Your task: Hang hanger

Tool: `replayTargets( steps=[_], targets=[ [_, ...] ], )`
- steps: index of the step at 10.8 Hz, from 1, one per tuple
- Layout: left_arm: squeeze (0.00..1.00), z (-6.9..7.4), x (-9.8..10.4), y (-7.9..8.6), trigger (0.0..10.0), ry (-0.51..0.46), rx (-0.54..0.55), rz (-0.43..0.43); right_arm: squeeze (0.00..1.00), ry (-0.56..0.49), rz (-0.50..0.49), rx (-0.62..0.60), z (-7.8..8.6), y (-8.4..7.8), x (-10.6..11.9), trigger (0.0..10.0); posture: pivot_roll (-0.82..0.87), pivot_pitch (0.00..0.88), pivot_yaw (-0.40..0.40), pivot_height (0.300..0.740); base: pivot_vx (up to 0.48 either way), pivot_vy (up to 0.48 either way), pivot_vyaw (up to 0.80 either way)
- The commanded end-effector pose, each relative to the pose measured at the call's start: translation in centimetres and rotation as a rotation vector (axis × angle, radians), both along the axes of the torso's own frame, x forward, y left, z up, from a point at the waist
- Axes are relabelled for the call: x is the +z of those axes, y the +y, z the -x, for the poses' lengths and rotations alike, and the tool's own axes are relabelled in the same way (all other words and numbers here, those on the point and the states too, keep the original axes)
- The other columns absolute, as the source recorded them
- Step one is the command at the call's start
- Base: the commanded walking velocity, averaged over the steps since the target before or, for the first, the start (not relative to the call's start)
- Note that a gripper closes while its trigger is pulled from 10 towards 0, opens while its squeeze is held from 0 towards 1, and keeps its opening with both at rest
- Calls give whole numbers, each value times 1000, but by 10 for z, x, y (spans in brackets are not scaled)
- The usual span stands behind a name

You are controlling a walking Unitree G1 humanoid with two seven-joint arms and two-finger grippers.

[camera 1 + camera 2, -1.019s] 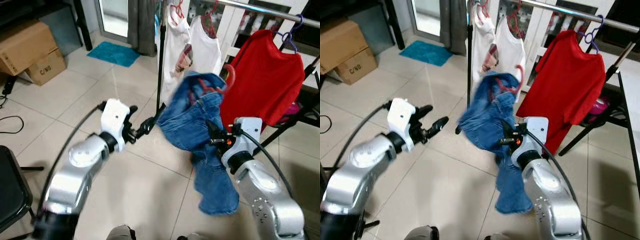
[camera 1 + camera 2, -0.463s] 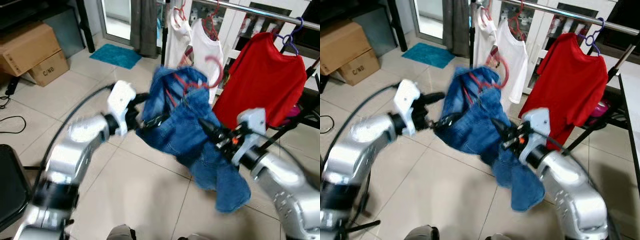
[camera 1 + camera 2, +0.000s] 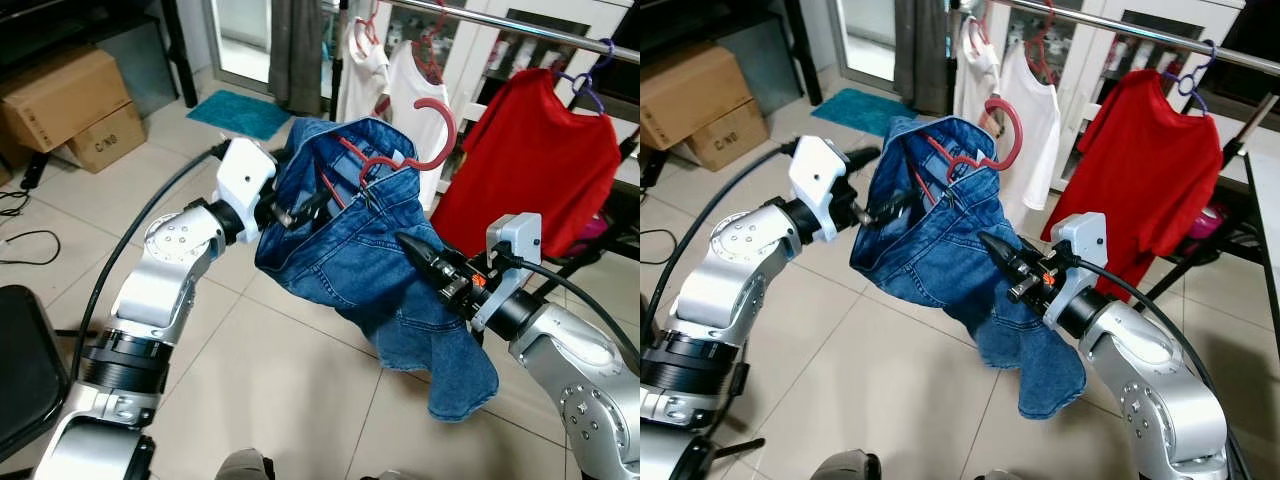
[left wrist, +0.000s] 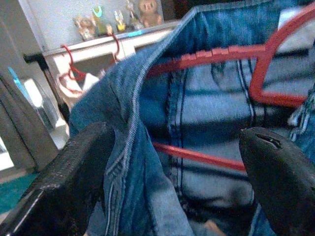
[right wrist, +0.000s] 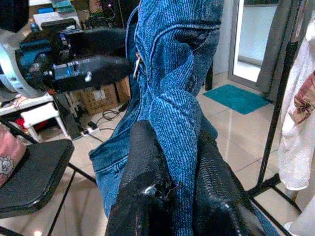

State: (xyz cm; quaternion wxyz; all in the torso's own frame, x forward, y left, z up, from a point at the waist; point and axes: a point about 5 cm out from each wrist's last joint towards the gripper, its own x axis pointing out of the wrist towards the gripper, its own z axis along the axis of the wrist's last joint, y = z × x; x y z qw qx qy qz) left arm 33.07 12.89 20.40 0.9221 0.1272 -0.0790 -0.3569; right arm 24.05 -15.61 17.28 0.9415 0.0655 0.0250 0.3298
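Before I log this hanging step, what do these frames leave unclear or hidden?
- Left gripper: fingertips buried in the jeans in the eye views.
- Red hanger: its lower bar sits inside the waistband.
- Rail: cut off by the top and right edges.
- Red shirt: lower part hidden behind the right gripper.

Place: a room in a home, used for drying or storing laundry
Floor: pale glossy tiles (image 3: 300, 370)
Clothes rail: metal rail (image 3: 520, 22) hung with two white tops (image 3: 415, 85) and a red T-shirt (image 3: 525, 160) on hangers
Doorway: a teal mat (image 3: 238, 110) and a grey curtain (image 3: 293, 50)
Storage: cardboard boxes (image 3: 65, 105) against the wall
Furniture: black chair (image 3: 25, 370) and white shelving (image 3: 1130, 45) behind the rail
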Motion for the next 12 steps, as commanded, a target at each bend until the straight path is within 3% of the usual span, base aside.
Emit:
replayTargets(
  steps=[1,3,4,5,8,10,12],
  targets=[
    [0,0,7,0,10000,-45,1,11,0,-44,-10,9,2,-3,10,0,42,41,-14,740,0,0,0],
    [0,-6,3,10,10000,-43,70,-41,0,-43,-15,27,2,-1,10,0,43,44,-13,740,0,0,0],
    [0,-15,0,21,2549,-21,159,-59,0,-51,-27,38,2,0,12,0,42,45,-12,740,0,0,0],
    [0,-16,-2,21,0,-4,141,-55,0,-51,-34,47,3,1,13,0,37,46,-9,740,0,0,0],
    [0,-12,-7,12,0,16,89,-32,0,-46,-40,54,5,0,12,0,33,51,-2,740,0,0,0],
    [0,-12,-12,8,0,65,143,16,0,-43,-42,60,6,1,12,0,29,58,3,740,0,0,0],
    [0,-11,-5,1,0,42,134,56,0,-38,-43,65,8,1,11,0,28,62,-1,740,0,0,0]
  ],
)
